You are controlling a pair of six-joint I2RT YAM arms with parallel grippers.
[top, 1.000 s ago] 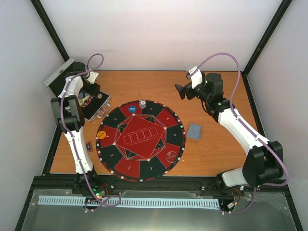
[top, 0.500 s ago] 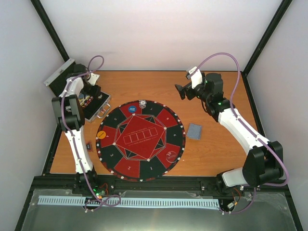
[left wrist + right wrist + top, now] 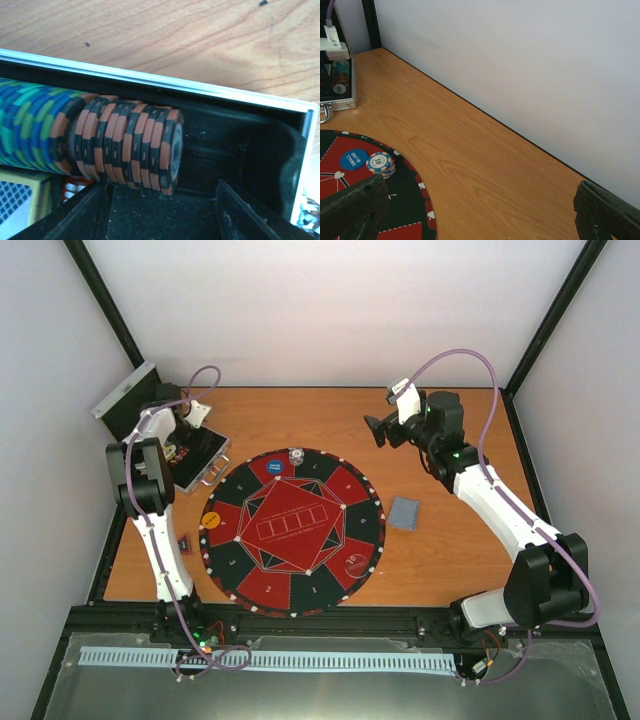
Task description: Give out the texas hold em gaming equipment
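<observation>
Across the wooden surface (image 3: pixel 450 560), the round red-and-black mat (image 3: pixel 292 530) fills the middle, and the open silver case (image 3: pixel 207 462) sits off its far-left edge. Inside the case a row of chips (image 3: pixel 125 145) lies on edge. Its long axis runs along the trough (blue-green at left, orange-black at right in the left wrist view), faces turned rightward. The left claw (image 3: pixel 165 220) hangs spread just beside them, gripping nothing. The right claw (image 3: pixel 480 215), wide apart and holding nothing, hovers over the far side. A grey-blue card stack (image 3: pixel 404 512) lies backs-up right of the mat. A blue button (image 3: pixel 272 466), an orange button (image 3: pixel 211 519) and a short chip stack (image 3: pixel 381 164) sit near the mat's rim.
</observation>
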